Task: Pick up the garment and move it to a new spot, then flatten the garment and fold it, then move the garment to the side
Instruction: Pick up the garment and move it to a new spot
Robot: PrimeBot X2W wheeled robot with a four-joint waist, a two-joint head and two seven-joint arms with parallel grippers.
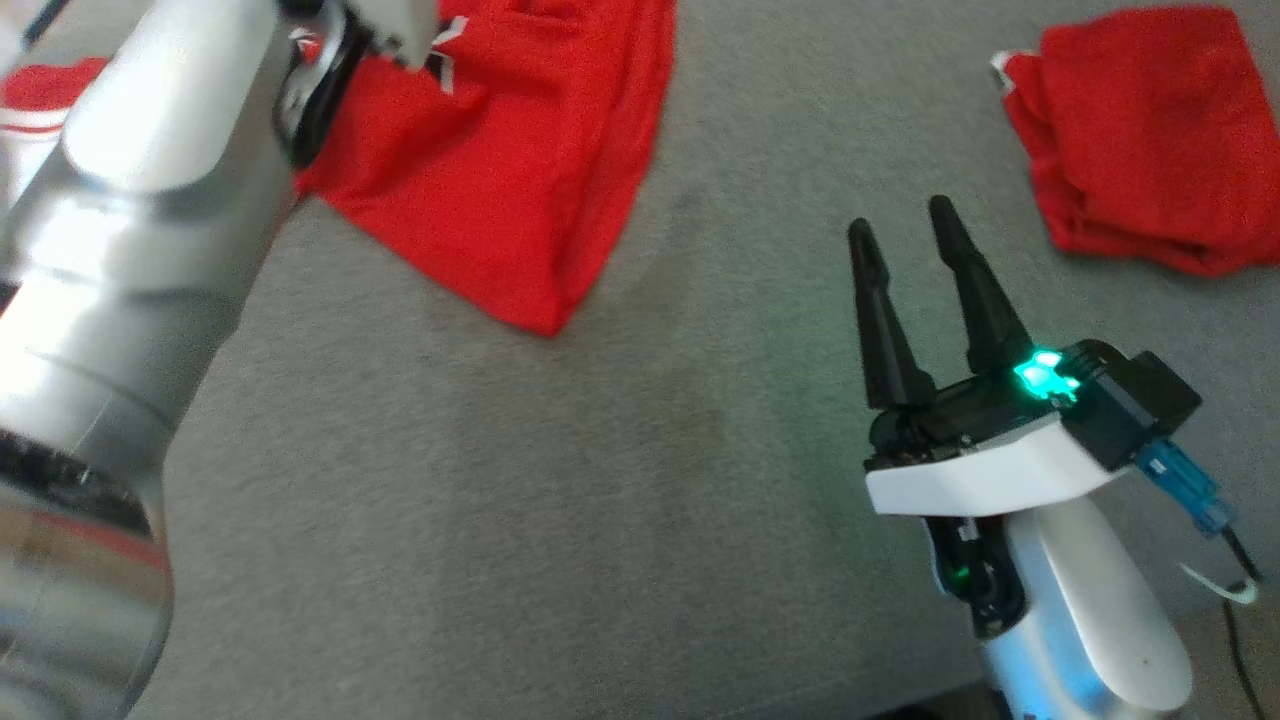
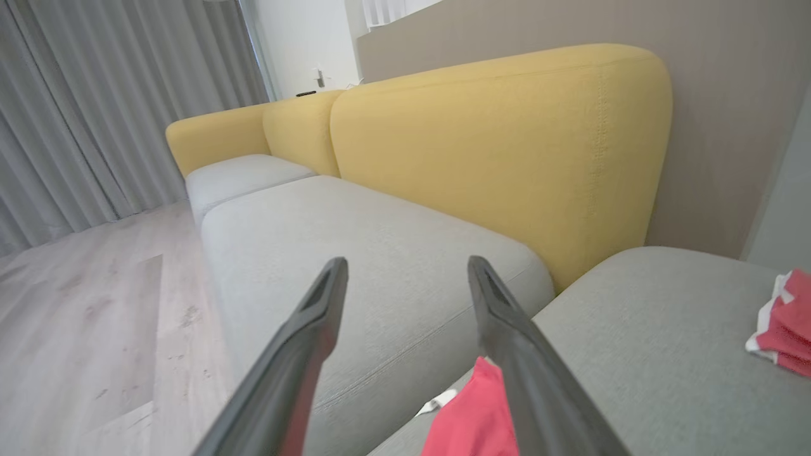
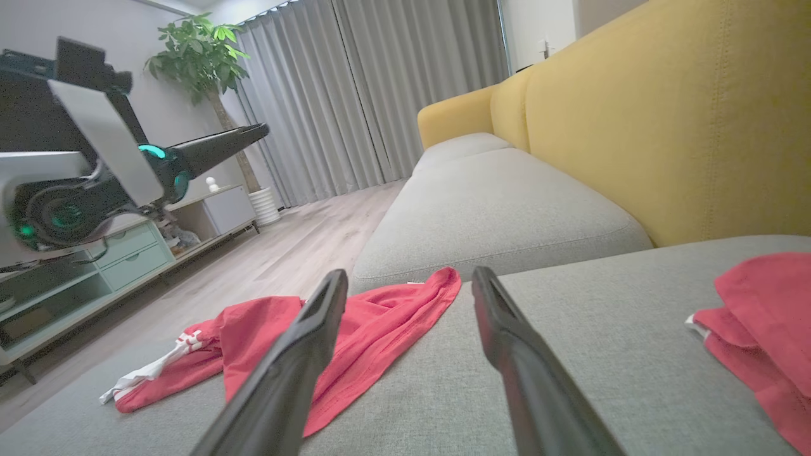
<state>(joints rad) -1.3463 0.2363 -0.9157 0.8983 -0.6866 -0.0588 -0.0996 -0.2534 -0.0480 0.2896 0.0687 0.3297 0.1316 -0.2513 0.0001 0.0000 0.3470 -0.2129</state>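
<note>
A red garment (image 1: 500,170) with white trim lies crumpled on the grey sofa seat (image 1: 600,480), at the upper left in the head view. My left arm reaches over it, and its gripper (image 2: 405,269) is open with nothing between the fingers. A fold of the garment (image 2: 472,418) lies on the seat just under them. From the right wrist view the left gripper (image 3: 256,133) hangs well above the garment (image 3: 374,329). My right gripper (image 1: 900,215) stands open and empty over bare seat, to the right of the garment.
A second red garment (image 1: 1150,130), folded, rests at the far right of the seat. The yellow backrest (image 2: 507,145) runs along the back. Beyond the seat's edge are wooden floor (image 2: 82,316), a low cabinet (image 3: 95,266) and a potted plant (image 3: 196,44).
</note>
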